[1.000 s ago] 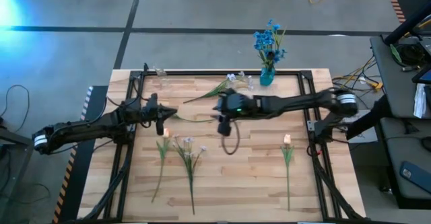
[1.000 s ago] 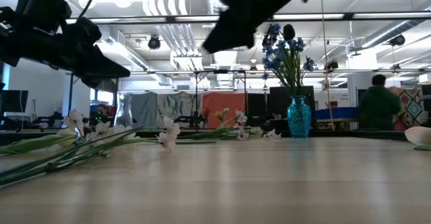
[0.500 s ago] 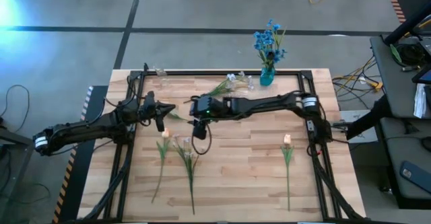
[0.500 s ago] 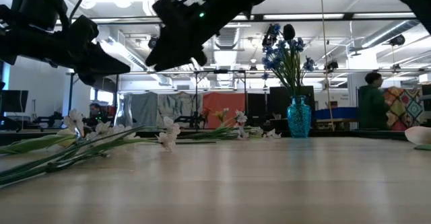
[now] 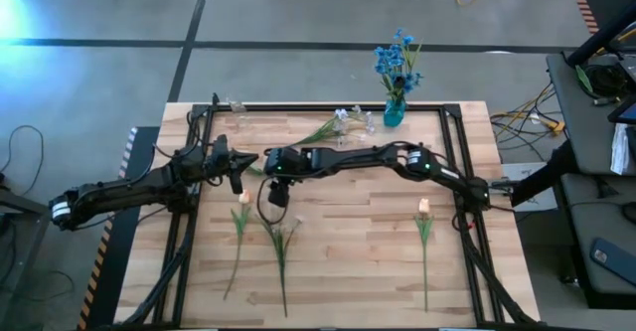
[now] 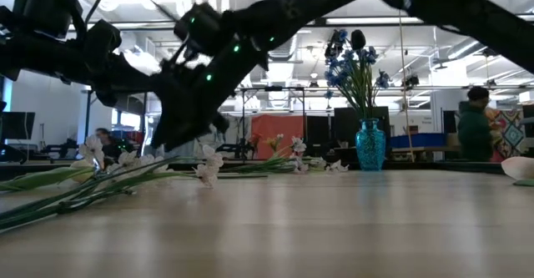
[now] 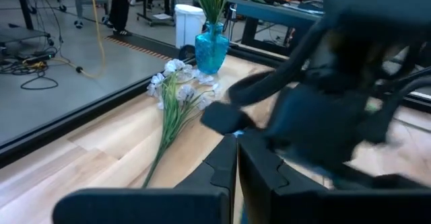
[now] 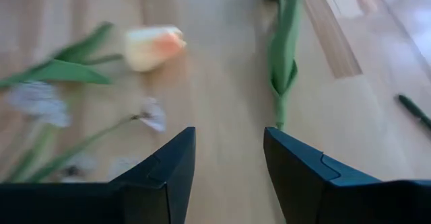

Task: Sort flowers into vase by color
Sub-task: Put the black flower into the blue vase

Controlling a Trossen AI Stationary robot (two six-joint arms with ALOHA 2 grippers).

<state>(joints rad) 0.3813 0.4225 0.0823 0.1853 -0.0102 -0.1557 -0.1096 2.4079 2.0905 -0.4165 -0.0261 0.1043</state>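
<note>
Right gripper [image 5: 279,194] is reached far across the desk [image 5: 358,271] to the left half, low over the loose flowers lying there; its own wrist view shows the fingers [image 8: 161,177] spread, nothing between them, with bare wood in the gap. Ahead of that gap lie a peach bud [image 8: 153,47] on its side, a folded green stem [image 8: 284,62] and some pale blossoms [image 8: 40,103], blurred. Judgement: the arm is lining up over this cluster to pick one stem, and the fingers stand apart because no stem has been chosen yet. Left gripper [image 5: 237,175] hovers just beside the right one, near the desk's left edge, fingers pressed together and holding nothing that I can see; it looks parked clear of the pick. Flowers not yet sorted: a peach-bud flower [image 5: 241,222] and a pale-blossom flower [image 5: 279,242] side by side at front left, another peach-bud flower [image 5: 424,227] alone at front right, and a pale spray [image 5: 343,120] lying flat near the back edge, close to the blue vase [image 5: 395,112]. The vase stands at the back of the desk and holds only blue flowers [image 5: 397,61], upright, so blue seems sorted. A clear vase [image 5: 227,107] appears to sit at the back left corner; I cannot tell if it holds anything. The stems lie apart with heads mostly pointing back, which leaves room to close on one stem alone.
</note>
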